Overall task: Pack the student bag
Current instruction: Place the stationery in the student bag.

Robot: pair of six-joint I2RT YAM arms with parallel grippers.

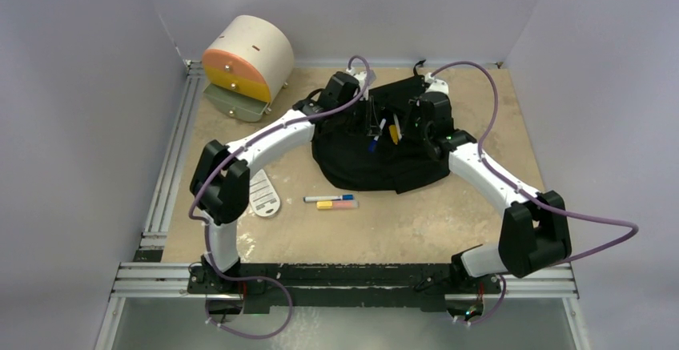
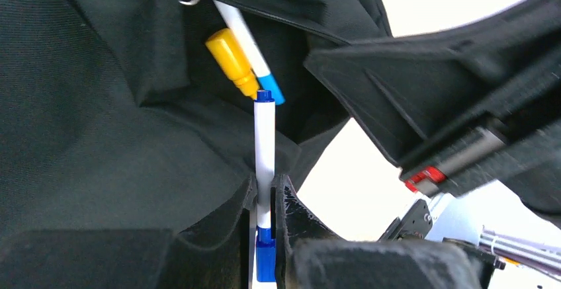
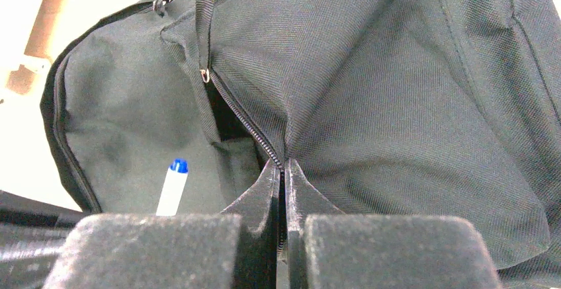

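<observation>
The student bag [image 1: 376,166] lies black and soft at the middle back of the table, its mouth held open. My left gripper [image 2: 265,196] is shut on a white marker with blue ends [image 2: 264,137], which points into the opening. In the top view the left gripper [image 1: 371,126] hangs over the bag's mouth. A yellow marker [image 2: 231,59] and another white marker with a blue tip [image 2: 246,34] lie inside the bag. My right gripper [image 3: 283,170] is shut on the bag's zipper edge [image 3: 248,120] and holds the fabric up. The held marker's tip [image 3: 173,186] shows left of it.
On the table in front of the bag lie a blue-capped white marker [image 1: 328,199] and a yellow-and-pink highlighter [image 1: 337,205]. A white stencil ruler [image 1: 265,194] lies by the left arm. A cream-and-orange cylindrical drawer box [image 1: 247,62] stands at the back left, its bottom drawer pulled out.
</observation>
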